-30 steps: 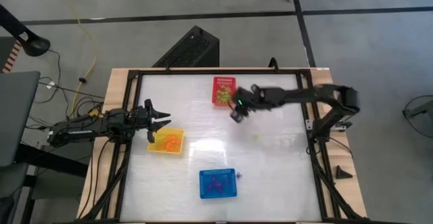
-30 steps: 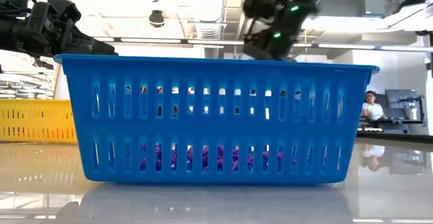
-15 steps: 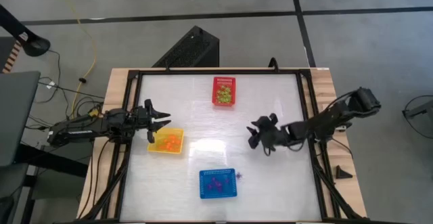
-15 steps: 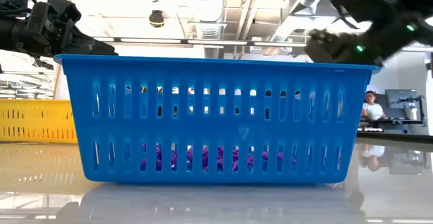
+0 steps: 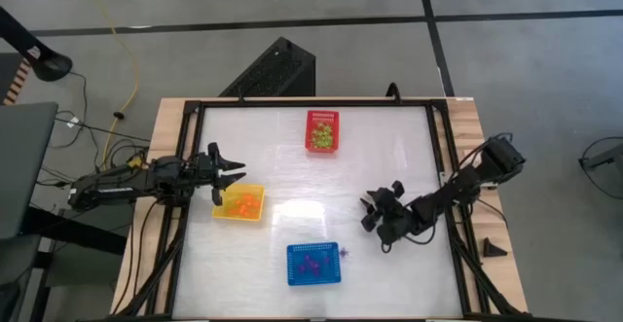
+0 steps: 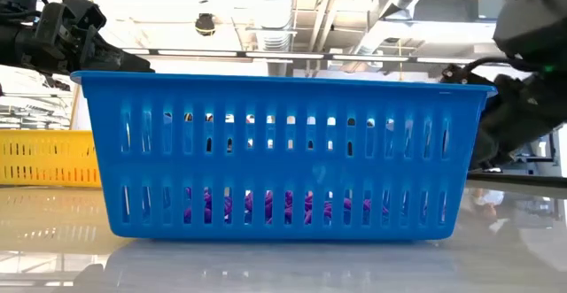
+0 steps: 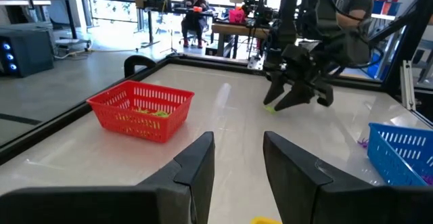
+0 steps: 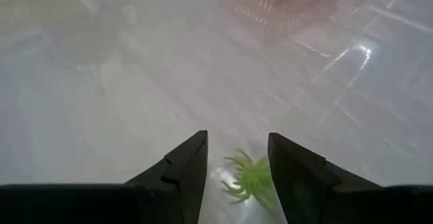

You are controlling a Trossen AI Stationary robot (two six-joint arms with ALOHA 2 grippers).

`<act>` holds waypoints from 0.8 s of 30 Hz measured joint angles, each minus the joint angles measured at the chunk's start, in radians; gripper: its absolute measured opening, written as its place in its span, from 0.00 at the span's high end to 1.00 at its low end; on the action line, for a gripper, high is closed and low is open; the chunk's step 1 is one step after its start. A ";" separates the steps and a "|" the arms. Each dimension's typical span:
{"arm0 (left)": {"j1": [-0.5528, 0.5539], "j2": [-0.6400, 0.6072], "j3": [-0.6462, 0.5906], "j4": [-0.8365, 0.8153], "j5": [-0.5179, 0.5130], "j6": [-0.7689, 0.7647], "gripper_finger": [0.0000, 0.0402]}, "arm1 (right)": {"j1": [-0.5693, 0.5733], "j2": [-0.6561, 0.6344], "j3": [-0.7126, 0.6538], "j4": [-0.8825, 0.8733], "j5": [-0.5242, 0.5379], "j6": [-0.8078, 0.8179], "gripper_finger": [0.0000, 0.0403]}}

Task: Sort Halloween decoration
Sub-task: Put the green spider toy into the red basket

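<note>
A light green spider trinket (image 8: 252, 181) lies on the table between the fingers of my open right gripper (image 8: 237, 158), which is low over the table's right middle (image 5: 371, 213); the fingers stand beside it without touching. The left wrist view shows this trinket (image 7: 270, 109) under the right gripper (image 7: 298, 92). My left gripper (image 5: 234, 177) hangs open above the far left edge of the yellow basket (image 5: 240, 203), which holds orange trinkets. Green trinkets lie in the red basket (image 5: 323, 130), purple ones in the blue basket (image 5: 313, 264).
A purple trinket (image 5: 343, 254) lies on the table by the blue basket's far right corner. The blue basket (image 6: 283, 156) fills the low view, with the yellow basket (image 6: 49, 158) behind it on the left. Black frame rails run along the table's edges. People sit in the room beyond.
My right gripper has swung from beside the red basket toward the table's near right and come down low, its open fingers now on either side of the green trinket. The left arm has kept still.
</note>
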 joint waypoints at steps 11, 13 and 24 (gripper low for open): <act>0.000 0.000 0.000 0.000 0.000 0.000 0.71 | 0.018 0.193 0.003 0.036 0.061 0.156 0.55; 0.000 0.000 0.000 0.000 0.000 0.000 0.71 | 0.026 0.222 0.003 0.044 0.081 0.180 0.58; 0.000 0.000 0.000 0.000 0.000 0.000 0.71 | 0.020 0.099 0.013 0.026 0.028 0.067 0.93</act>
